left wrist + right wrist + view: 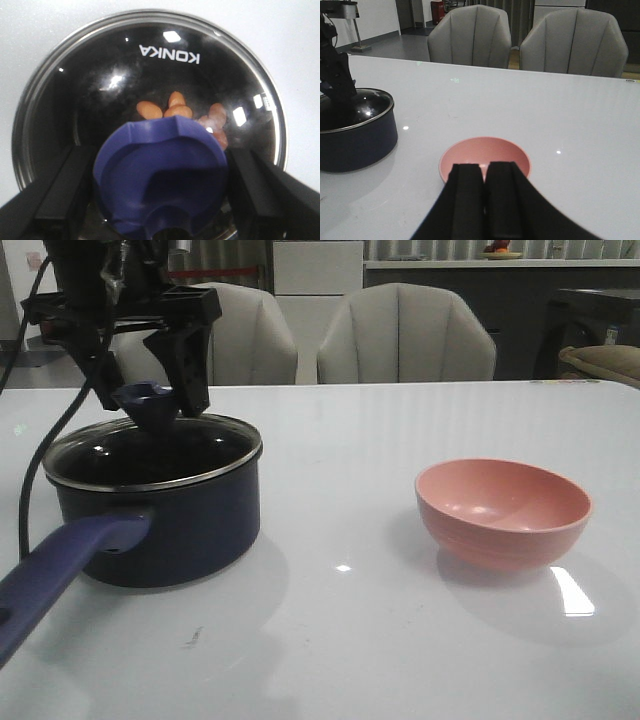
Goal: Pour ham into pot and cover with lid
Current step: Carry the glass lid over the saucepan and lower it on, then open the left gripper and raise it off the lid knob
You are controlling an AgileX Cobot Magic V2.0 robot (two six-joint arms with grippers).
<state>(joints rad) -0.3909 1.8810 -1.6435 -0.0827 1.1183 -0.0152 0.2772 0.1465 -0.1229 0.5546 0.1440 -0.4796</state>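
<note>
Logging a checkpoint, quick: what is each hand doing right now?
Left hand: open, fingers either side of the lid knob, not gripping.
Right hand: closed, empty.

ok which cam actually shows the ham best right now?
The left wrist view: the ham shows as orange-pink pieces through the glass lid, inside the pot, just past the blue knob. In the front view, the pot wall and dark lid hide it. In the right wrist view the pot is seen side-on, no ham visible.

Dim, soft; glare on lid (165,75), perhaps overhead.
</note>
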